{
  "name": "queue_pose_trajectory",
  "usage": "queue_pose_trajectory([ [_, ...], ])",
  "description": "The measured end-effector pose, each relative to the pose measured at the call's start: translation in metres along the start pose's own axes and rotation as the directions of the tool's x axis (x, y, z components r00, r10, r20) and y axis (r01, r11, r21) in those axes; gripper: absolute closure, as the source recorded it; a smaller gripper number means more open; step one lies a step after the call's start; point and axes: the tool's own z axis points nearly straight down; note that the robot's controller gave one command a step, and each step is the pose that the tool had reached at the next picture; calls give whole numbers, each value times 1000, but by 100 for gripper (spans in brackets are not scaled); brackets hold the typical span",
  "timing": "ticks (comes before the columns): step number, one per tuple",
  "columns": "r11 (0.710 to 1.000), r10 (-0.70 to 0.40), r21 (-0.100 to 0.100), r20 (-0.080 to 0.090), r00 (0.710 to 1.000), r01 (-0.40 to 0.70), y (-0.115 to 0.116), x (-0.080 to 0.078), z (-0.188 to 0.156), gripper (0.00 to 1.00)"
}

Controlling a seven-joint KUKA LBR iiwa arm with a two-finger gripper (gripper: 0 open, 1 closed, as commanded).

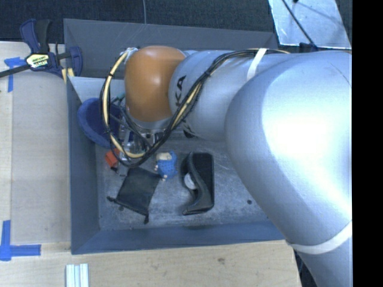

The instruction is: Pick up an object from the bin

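Note:
My gripper (136, 142) hangs below the orange wrist cover over the left part of the bin. Just under it and to the left lies a small red-orange piece (112, 158). A small blue and white object (166, 165) sits just right of the gripper. Below the gripper, a flat black square thing (137, 190) lies tilted on the bin floor. A blue bowl-like object (90, 121) leans in the left corner, partly hidden by the cables and the gripper.
A black curved object with a white patch (200, 183) lies toward the middle of the floor. The big grey arm covers the right and back of the bin. Bare floor shows along the front wall.

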Motion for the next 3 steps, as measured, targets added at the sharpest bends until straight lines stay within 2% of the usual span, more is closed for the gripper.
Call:
queue_pose_trajectory([
  [1, 1000, 4, 5, -2, 1000, -4, -3, 0, -1, 100],
  [2, 1000, 6, 8, -3, 1000, -6, 5, -4, 0, 100],
  [3, 1000, -12, 9, 1, 1000, 12, 11, 0, 0, 100],
])
